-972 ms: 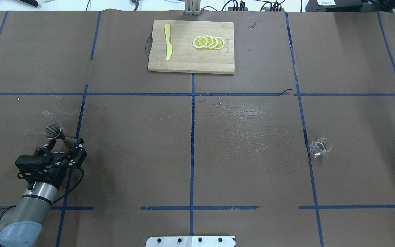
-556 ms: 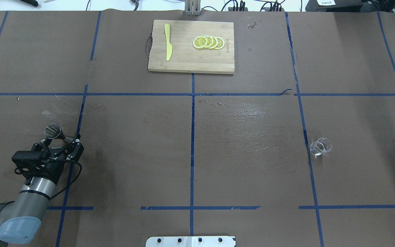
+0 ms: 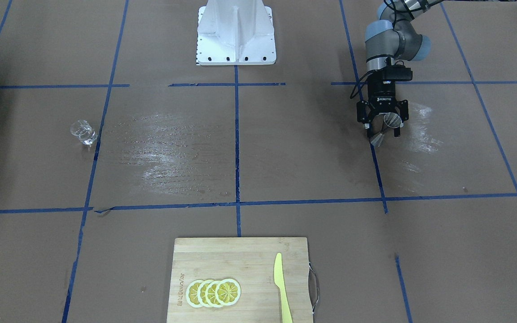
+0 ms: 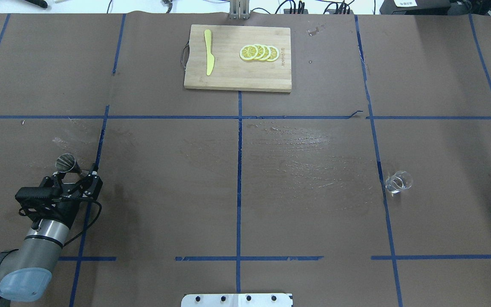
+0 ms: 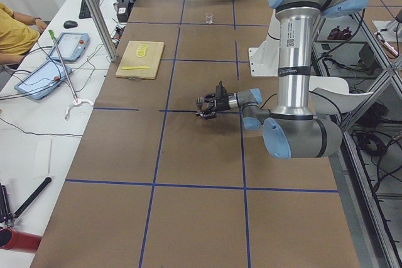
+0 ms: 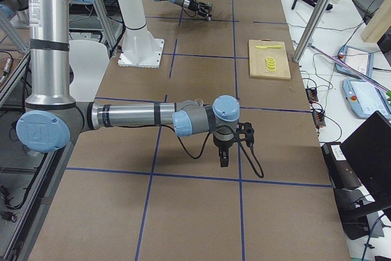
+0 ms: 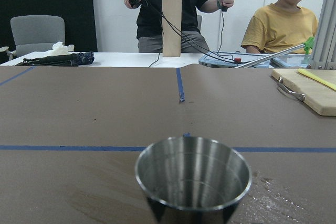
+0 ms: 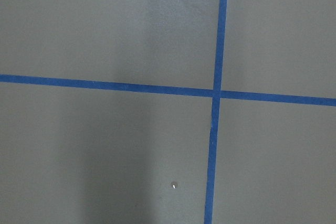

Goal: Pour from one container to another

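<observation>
Table: brown paper (image 4: 164, 192) crossed by blue tape lines (image 4: 239, 170) covered your workspace, with shiny streaks (image 4: 296, 145) across its middle.
Left gripper: your left gripper (image 3: 383, 130) hung low and level over the robot's left half. Its jaws were spread with the jigger between them, and no contact could be made out.
Jigger: the steel hourglass jigger (image 3: 391, 119) stood upright on the paper. Its open upper cone filled the bottom of the left wrist view.
Glass cup: the small clear glass cup (image 4: 398, 181) stood on the robot's right half, just beside a blue line. It was well apart from the jigger and from both grippers.
Right gripper: your right gripper (image 6: 224, 154) pointed down above a tape crossing and showed only from the side. You could not tell whether its jaws were apart or together.
Cutting board: a bamboo cutting board (image 4: 237, 81) lay at the table's far edge. Four lemon slices (image 4: 259, 53) and a yellow knife (image 4: 208, 52) rested on it.
</observation>
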`<state>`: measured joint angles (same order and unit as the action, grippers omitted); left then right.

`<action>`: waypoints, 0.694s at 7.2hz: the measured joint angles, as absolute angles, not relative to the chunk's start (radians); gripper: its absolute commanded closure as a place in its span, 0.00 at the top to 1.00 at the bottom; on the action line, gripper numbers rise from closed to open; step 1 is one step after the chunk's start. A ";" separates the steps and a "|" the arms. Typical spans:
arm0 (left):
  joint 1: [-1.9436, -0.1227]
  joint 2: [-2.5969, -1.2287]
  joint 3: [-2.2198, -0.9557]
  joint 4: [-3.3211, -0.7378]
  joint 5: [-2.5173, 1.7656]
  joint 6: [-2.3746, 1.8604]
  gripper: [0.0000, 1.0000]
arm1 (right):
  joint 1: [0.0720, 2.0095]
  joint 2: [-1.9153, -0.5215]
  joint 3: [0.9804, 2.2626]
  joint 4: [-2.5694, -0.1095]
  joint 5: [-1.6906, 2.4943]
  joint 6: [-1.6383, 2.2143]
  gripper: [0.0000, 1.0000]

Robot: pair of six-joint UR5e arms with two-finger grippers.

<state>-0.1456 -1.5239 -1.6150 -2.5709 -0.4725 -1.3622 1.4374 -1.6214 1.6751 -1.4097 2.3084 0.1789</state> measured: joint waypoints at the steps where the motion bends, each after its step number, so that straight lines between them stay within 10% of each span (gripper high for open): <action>1: -0.146 -1.524 -1.615 -2.571 -0.472 -1.362 0.72 | 1.437 -1.621 1.675 -1.410 2.309 0.179 1.00; 3: -0.146 -1.527 -1.615 -2.572 -0.472 -1.361 0.68 | 1.437 -1.621 1.676 -1.410 2.309 0.179 1.00; 5: -0.146 -1.529 -1.615 -2.572 -0.472 -1.362 0.42 | 1.437 -1.621 1.676 -1.410 2.310 0.179 1.00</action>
